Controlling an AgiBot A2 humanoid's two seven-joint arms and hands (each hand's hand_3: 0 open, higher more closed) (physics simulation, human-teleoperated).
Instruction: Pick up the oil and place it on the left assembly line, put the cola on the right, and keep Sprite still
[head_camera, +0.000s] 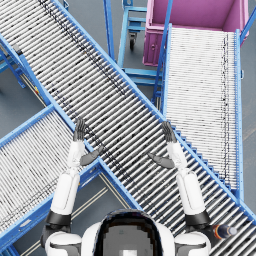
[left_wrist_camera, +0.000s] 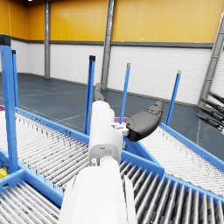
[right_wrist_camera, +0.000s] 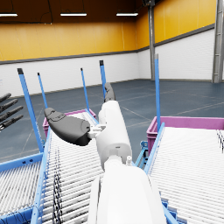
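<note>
Dark bottle (head_camera: 226, 231), kind unclear, half behind right arm (head_camera: 190, 192); left hand (head_camera: 81, 144) and right hand (head_camera: 169, 146) empty, fingers apart

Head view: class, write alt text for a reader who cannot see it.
Seen from above, the robot's left hand and right hand hover open and empty over a long diagonal roller conveyor. A left conveyor and a right conveyor branch off, the right one meeting a pink bin; a small dark bottle shows by the right elbow.
</note>
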